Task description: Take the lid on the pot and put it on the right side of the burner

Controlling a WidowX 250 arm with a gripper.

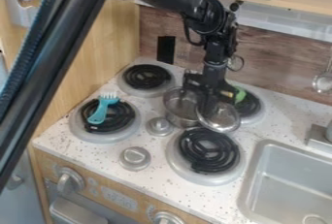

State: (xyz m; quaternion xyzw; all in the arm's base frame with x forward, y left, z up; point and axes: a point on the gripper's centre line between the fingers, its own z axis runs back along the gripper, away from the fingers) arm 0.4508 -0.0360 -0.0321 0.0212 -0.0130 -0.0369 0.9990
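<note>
The lid (224, 120) lies tilted at the centre of the frame, overlapping the right edge of the pot (178, 111); the gripper (207, 106) is directly above and against it. Whether the gripper is clamped on the lid or free of it cannot be determined. The step in hand is judged to be lid removal. Confirm a firm hold before lifting. Raise the lid vertically until its lower edge clears the pot rim; a sideways pull made too soon could drag the pot. Then transfer toward the right of the frame, level the lid, and lower it to the counter (275, 123) before release. The smooth, rounded lid may rotate if held off-centre. Note: the task does not specify which burner; the front right burner (207, 150) is the nearest candidate. The lid's handle is obscured, the gripper covers part of the pot's rim, and a green object (240, 94) at the rear right burner (250, 105) is partly hidden and unidentifiable.
</note>
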